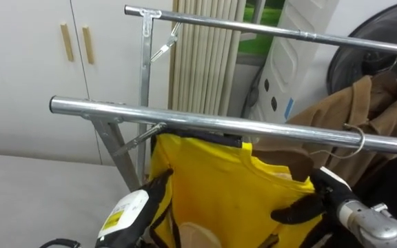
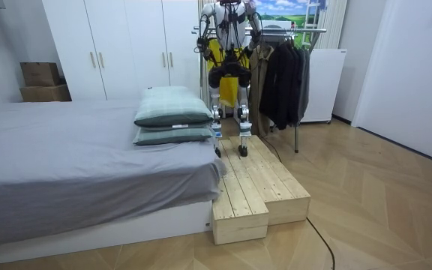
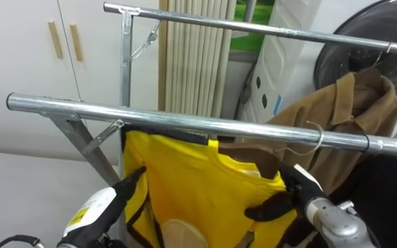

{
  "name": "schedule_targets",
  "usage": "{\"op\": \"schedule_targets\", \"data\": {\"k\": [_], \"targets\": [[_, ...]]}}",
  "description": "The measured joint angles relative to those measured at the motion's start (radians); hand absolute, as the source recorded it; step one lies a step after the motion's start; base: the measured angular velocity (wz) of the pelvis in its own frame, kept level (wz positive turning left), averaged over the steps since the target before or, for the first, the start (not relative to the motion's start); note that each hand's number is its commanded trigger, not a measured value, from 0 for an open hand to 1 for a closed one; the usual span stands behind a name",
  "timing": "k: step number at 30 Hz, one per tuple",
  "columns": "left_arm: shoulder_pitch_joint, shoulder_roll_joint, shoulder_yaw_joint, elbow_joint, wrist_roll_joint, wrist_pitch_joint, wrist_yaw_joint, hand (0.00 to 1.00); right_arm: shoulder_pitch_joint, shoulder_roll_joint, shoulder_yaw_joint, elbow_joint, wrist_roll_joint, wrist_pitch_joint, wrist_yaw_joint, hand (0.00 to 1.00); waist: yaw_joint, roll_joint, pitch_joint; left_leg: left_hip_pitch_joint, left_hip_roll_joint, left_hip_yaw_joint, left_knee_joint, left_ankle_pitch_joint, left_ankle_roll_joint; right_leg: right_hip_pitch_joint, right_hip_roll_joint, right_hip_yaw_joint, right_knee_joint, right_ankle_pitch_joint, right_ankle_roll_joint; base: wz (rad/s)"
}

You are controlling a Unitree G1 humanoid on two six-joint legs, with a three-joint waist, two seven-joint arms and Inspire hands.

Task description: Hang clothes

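Observation:
A yellow shirt (image 1: 233,186) on a dark hanger hangs right under the near metal rail (image 1: 116,110) of the clothes rack, its top edge touching the bar. My left hand (image 1: 158,182) comes up at the shirt's left edge, dark fingers against the cloth. On the shirt's right shoulder, my right hand (image 1: 298,207) has its fingers open against the cloth. The hanger's hook is over the rail. In the room view I stand on a wooden platform (image 2: 261,187) facing the rack, the yellow shirt (image 2: 217,52) in front of my chest.
A brown coat (image 1: 364,103) hangs on the far rail, just right of the shirt. A second, higher rail (image 1: 253,27) runs behind. Dark clothes (image 2: 283,75) fill the rack's far end. White wardrobe (image 1: 47,69) and bed (image 2: 66,157) lie to my left.

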Motion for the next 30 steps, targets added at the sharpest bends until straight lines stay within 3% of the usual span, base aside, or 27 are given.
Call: {"op": "schedule_targets", "data": {"k": [6,14,20,30], "targets": [[0.011,0.004,0.002,-0.001,-0.001,0.0,0.0,0.0,0.071,0.004,-0.008,-0.191,-0.001,-0.009,-0.008,0.0,-0.012,0.014,-0.0007,0.0,-0.001,0.002,-0.002,0.0,0.0,-0.002,-0.002,0.001,0.0,0.0,0.0,0.0],[0.019,0.005,0.003,-0.001,-0.001,-0.001,0.008,0.0,0.072,0.004,-0.012,-0.242,0.001,-0.011,-0.008,0.0,-0.04,0.032,-0.0084,0.001,0.0,0.004,-0.001,0.0,0.0,-0.002,-0.001,0.002,0.003,0.0,0.0,0.0],[0.02,0.003,0.008,-0.002,-0.001,-0.001,0.009,0.0,0.124,0.003,-0.087,-0.352,0.005,-0.022,-0.022,0.0,-0.054,0.032,-0.0084,0.001,0.001,0.012,-0.001,0.0,0.0,-0.004,-0.001,0.006,0.003,0.0,0.0,-0.02],[0.021,0.003,0.008,-0.002,0.02,-0.005,0.027,0.0,0.189,0.002,-0.103,-0.351,0.001,-0.022,-0.036,0.0,-0.071,0.032,-0.0082,-0.002,0.001,0.016,-0.001,0.0,0.0,-0.012,-0.001,0.009,0.006,0.0,0.0,0.0]]}}
